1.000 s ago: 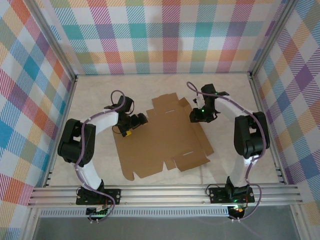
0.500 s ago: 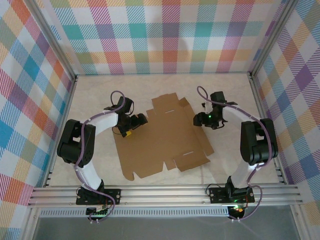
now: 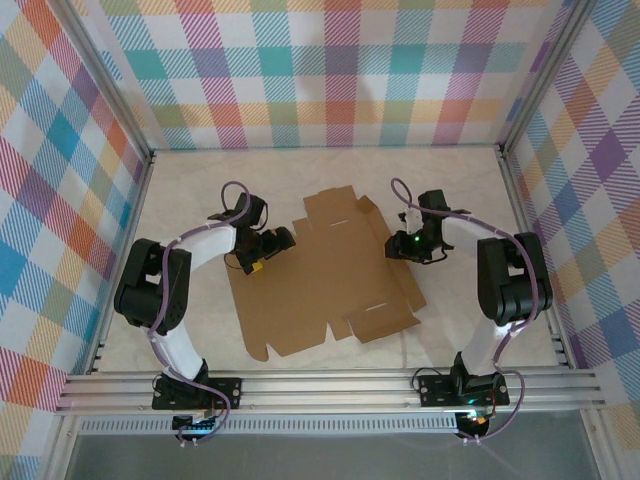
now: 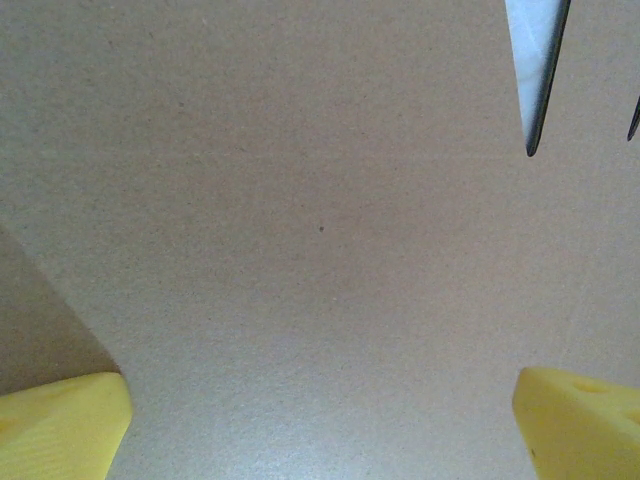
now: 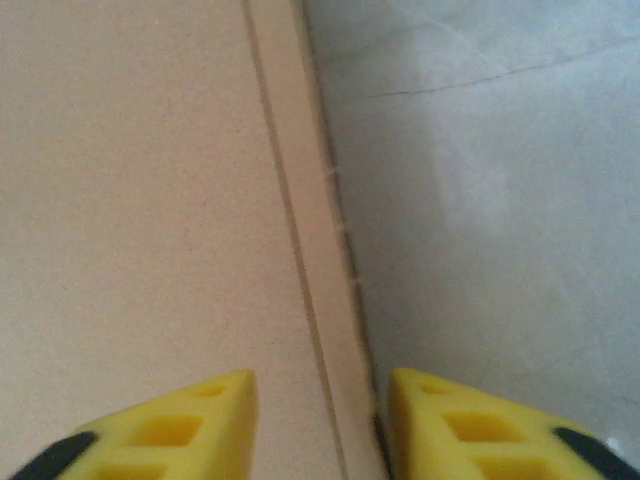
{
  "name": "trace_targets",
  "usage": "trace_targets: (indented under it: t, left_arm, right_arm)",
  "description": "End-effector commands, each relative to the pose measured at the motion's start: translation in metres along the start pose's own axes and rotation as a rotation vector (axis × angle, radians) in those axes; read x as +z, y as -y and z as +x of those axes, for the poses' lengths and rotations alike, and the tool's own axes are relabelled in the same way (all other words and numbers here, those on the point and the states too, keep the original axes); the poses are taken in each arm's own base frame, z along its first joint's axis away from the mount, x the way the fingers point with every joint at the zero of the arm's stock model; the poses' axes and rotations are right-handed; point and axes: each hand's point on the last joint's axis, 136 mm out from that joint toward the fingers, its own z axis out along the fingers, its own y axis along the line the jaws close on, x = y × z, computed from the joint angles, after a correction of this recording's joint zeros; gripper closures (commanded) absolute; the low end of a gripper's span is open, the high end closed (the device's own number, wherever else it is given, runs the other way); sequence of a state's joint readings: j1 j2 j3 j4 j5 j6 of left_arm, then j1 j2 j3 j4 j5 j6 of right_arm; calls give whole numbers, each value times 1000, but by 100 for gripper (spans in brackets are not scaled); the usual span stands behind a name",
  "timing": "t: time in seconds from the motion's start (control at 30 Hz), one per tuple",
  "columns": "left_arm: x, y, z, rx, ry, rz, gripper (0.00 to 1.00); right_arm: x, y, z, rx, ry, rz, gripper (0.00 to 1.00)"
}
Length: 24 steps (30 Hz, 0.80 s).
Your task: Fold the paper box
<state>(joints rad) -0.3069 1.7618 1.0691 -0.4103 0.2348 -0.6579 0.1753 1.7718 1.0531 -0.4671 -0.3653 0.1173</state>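
Note:
The paper box (image 3: 320, 275) lies flat and unfolded as a brown cardboard sheet in the middle of the table. My left gripper (image 3: 258, 262) hovers over its left part, and close up it (image 4: 320, 430) is wide open above bare cardboard (image 4: 300, 220), with a yellow fingertip (image 4: 60, 425) in each lower corner. My right gripper (image 3: 408, 246) is at the sheet's right edge. In the right wrist view it (image 5: 320, 430) is open and straddles the creased edge strip (image 5: 300, 200): one yellow finger (image 5: 170, 425) is over the cardboard, the other over the table (image 5: 500, 200).
The pale marbled table (image 3: 200, 190) is walled by checked panels on three sides. An aluminium rail (image 3: 330, 388) with both arm bases runs along the near edge. A narrow cut in the cardboard shows table through it (image 4: 537, 60).
My right arm swung out to the right, then came back down onto the sheet's right edge, and its fingers drew closer together. The left arm and the cardboard have not moved.

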Motion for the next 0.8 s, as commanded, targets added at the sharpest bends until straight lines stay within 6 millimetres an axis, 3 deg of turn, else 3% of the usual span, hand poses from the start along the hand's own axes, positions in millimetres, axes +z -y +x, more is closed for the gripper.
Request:
trace_targets:
  t: [0.0,0.2,0.33,0.57,0.77]
  left_arm:
    - [6,-18,15,8,-37,-54,0]
    - [-3,-15,12,21,-16,-48,0]
    - [-25,-2,2,94,56,-8,0]
    - [-67,20,-39,396,235,-28,0]
    - [-63,38,-68,604,203,-61,0]
  right_arm:
    - [-5,-10,-6,-41,-3,-27,71]
    - [-10,-8,-5,-108,9,33,87]
    - [-13,-8,-7,-161,15,53,99]
    - [-17,-13,-17,-346,-31,60,100]
    - [-20,-22,-46,-537,9,49,100]
